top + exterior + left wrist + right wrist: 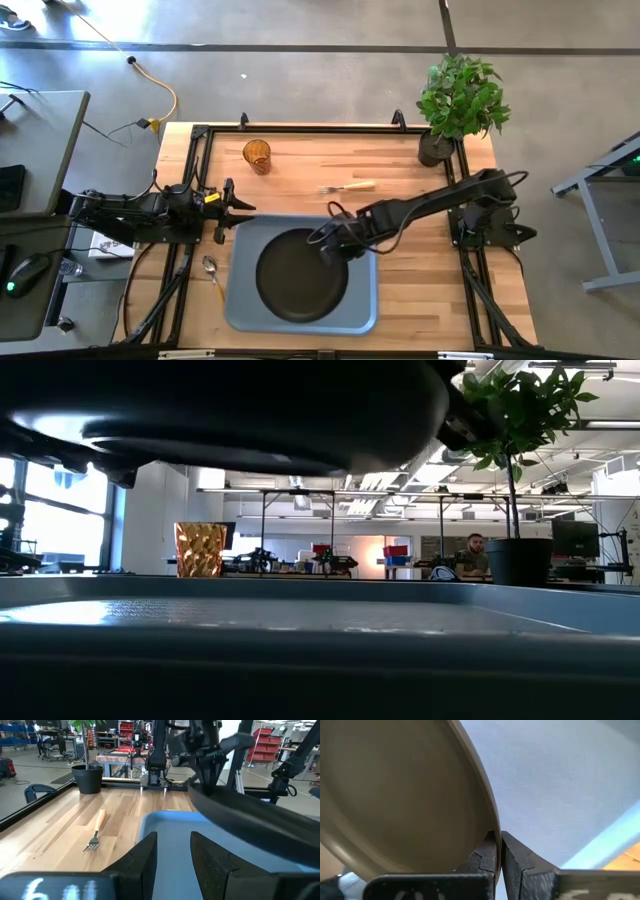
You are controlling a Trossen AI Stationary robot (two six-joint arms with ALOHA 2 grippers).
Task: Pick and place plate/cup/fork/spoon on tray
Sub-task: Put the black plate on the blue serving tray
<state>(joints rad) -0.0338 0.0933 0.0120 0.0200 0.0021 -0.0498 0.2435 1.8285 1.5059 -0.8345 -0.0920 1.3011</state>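
From overhead I see my right gripper [333,247] pinching the plate [300,275] at its two o'clock rim, over the tray [365,305]. The low and left wrist views tell me the plate [250,410] hangs above the tray [300,615], not resting on it. My right wrist view confirms the clamp: both fingers [487,857] are closed on the plate's [395,795] edge. The left gripper [232,207] waits at the tray's ten o'clock corner, fingers [145,860] apart in its wrist view. The cup [257,155] stands at eleven o'clock on the table [420,290], the fork [348,187] lies at twelve o'clock beyond the tray, and the spoon [213,272] lies just off the tray's nine o'clock side.
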